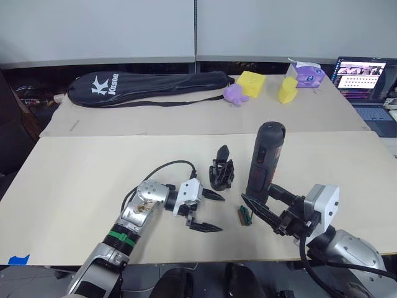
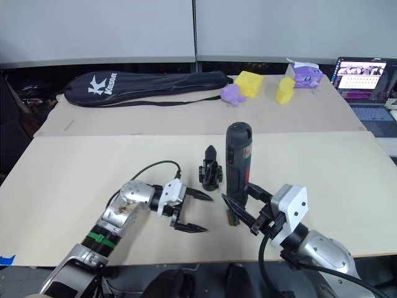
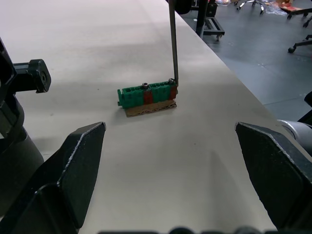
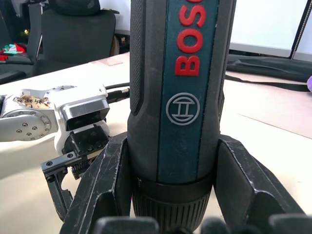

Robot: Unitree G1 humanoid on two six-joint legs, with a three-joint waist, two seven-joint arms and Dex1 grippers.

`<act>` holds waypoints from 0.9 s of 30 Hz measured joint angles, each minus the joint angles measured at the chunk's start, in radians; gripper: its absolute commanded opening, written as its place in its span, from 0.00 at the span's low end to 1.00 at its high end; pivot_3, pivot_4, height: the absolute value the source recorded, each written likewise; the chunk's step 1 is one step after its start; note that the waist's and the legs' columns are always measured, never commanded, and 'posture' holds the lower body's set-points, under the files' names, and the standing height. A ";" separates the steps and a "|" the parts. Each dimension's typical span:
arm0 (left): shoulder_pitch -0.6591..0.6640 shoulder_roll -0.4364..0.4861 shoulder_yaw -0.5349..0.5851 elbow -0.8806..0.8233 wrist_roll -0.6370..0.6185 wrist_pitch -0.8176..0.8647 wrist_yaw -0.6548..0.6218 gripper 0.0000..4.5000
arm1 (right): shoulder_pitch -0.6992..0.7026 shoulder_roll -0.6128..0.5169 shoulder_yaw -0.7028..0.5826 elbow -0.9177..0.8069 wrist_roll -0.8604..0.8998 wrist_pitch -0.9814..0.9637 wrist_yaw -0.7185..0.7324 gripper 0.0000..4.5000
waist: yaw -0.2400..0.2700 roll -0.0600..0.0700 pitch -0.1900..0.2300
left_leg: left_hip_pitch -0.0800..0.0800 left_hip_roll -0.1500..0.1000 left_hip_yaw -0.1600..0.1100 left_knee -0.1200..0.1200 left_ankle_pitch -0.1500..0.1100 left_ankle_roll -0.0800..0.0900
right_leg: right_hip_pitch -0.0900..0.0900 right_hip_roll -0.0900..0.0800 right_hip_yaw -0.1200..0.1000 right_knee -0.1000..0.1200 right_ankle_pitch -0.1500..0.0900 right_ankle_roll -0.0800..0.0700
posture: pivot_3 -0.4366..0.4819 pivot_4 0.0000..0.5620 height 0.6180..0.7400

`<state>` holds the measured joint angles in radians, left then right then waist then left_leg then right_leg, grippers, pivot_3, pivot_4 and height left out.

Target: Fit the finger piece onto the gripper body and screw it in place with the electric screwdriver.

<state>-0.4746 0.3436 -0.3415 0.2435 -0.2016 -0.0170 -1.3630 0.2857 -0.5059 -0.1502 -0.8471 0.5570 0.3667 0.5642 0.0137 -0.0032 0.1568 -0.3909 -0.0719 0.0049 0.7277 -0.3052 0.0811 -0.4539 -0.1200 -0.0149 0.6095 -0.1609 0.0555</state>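
The electric screwdriver point(image 1: 265, 155) stands upright at the table's middle front, bit down. My right gripper point(image 1: 257, 192) is shut on its lower barrel, with the fingers point(image 4: 105, 185) on either side. Its thin bit point(image 3: 172, 44) touches one end of a small green-and-brown piece point(image 3: 147, 96). The gripper body point(image 1: 221, 171) stands just left of the screwdriver, one pointed finger up. My left gripper point(image 1: 209, 212) is held open above the table in front of the body, jaws wide apart and pointing at the green piece. The finger piece is out of view.
A long black racket bag point(image 1: 149, 87) lies along the back of the table. Yellow and purple toys point(image 1: 251, 84) and a purple box point(image 1: 305, 73) sit at the back right, with a laptop point(image 1: 363, 77) at the far right. The table's front edge is close behind both grippers.
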 measured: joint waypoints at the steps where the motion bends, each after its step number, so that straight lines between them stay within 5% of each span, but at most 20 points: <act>1: 0.000 -0.002 -0.001 0.000 0.001 -0.001 0.001 1.00 | 0.001 0.000 0.000 0.000 -0.001 0.000 0.001 0.43 | 0.000 0.000 0.000 | 0.000 0.000 0.000 0.000 0.000 0.000 | 0.000 0.000 0.000 0.000 0.000 0.000 | 0.48 0.27 0.86; 27: 0.000 -0.027 -0.010 0.061 0.008 -0.052 0.006 1.00 | 0.027 -0.023 -0.058 -0.041 0.068 0.003 -0.024 0.43 | 0.000 0.000 0.000 | 0.000 0.000 0.000 0.000 -0.002 0.003 | 0.000 0.000 0.000 0.000 0.000 0.000 | 0.48 0.27 0.86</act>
<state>-0.4746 0.3166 -0.3511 0.3047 -0.1940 -0.0691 -1.3567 0.3129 -0.5289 -0.2083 -0.8881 0.6252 0.3694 0.5404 0.0139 -0.0034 0.1568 -0.3909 -0.0718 0.0048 0.7277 -0.3068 0.0839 -0.4539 -0.1202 -0.0148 0.6093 -0.1609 0.0555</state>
